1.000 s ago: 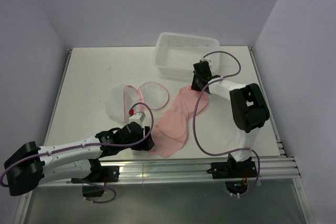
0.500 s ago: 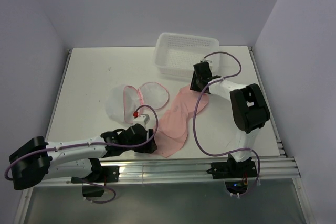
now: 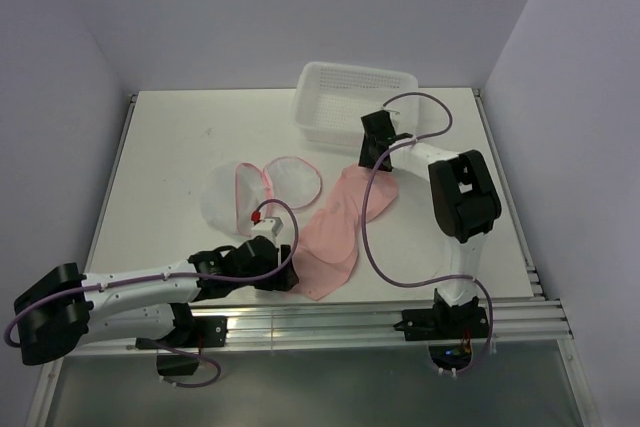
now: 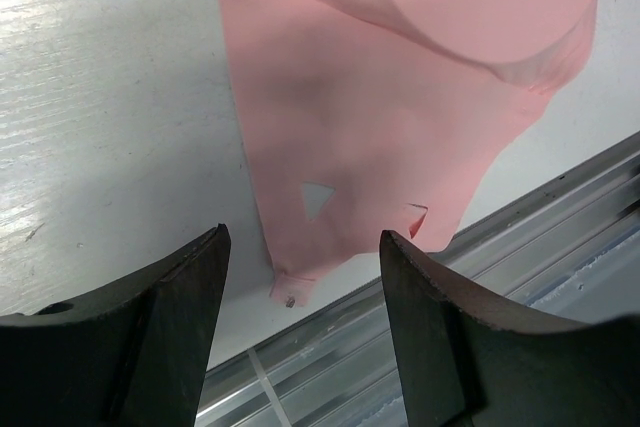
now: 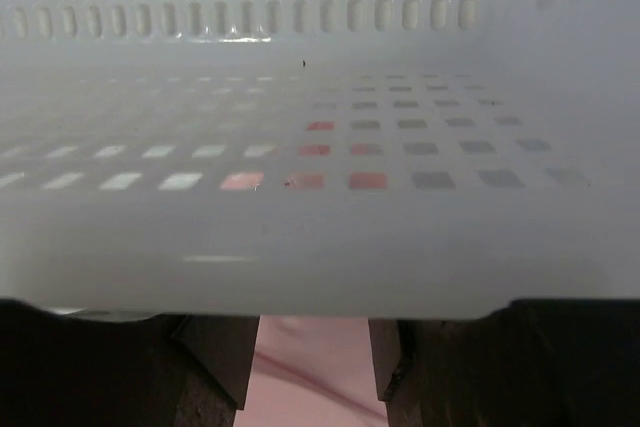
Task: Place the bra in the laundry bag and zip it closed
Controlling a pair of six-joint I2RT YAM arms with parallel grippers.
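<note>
The left claw (image 3: 288, 282) (image 4: 300, 337) sits low over the bench (image 3: 170, 147) with its fingers spread wide. The near end of the bra (image 3: 335, 227) (image 4: 400, 97) reaches into the gap and touches neither finger. Beyond this claw and apart from it, the laundry bag (image 3: 290, 179) lies open in two halves. The bra runs diagonally up to the right claw (image 3: 366, 163) (image 5: 313, 347), which is close against the white perforated basket (image 3: 355, 97) (image 5: 320, 97). Pink fabric shows between its fingers, but I cannot tell whether they pinch it.

One pink bra (image 3: 335, 232), one round mesh laundry bag (image 3: 262, 187), one white perforated basket (image 3: 352, 99), two robot arms: left arm (image 3: 130, 285), right arm (image 3: 462, 197).
</note>
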